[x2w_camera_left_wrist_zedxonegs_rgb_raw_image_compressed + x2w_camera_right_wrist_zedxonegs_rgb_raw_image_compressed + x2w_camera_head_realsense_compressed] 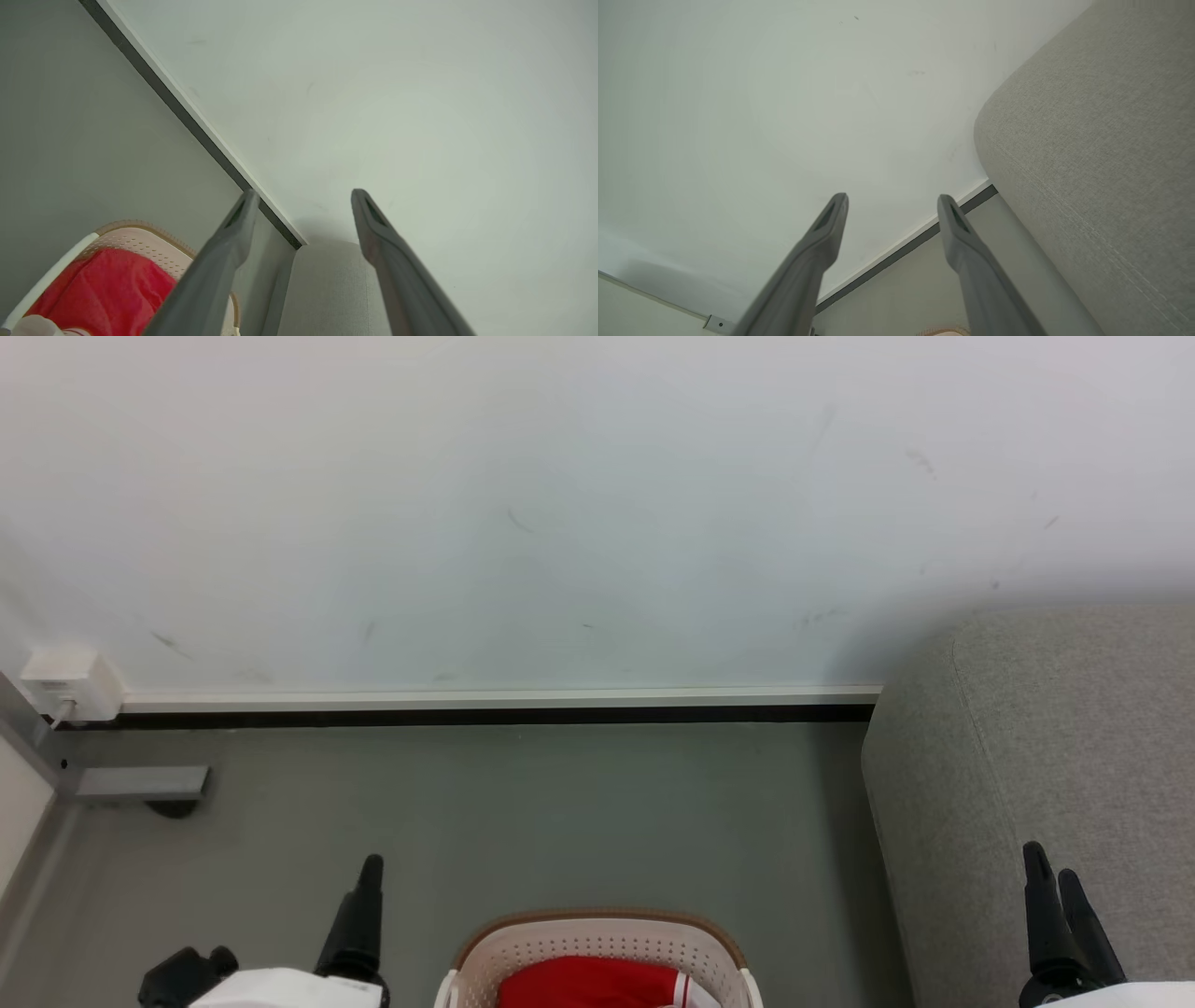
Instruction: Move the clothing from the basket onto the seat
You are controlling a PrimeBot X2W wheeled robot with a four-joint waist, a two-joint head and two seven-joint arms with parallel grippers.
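The cream-white basket point(597, 938) with its brown rim stands on the floor at the bottom centre of the head view. The red clothing point(583, 982) lies inside it, with a strip of white trim at its right. My left gripper point(371, 873) hangs to the left of the basket, and in the left wrist view the left gripper point(304, 196) is open and empty, with basket point(140, 233) and clothing point(103, 294) at lower left. My right gripper point(1047, 863) hovers over the grey seat point(1055, 756). The right wrist view shows the right gripper point(892, 199) open beside the seat point(1087, 140).
A white wall with a pale skirting board point(504, 698) runs behind the grey floor point(523, 812). A white socket box point(70, 681) and a grey metal bracket point(140, 784) sit at the far left. Open floor lies between the basket and the wall.
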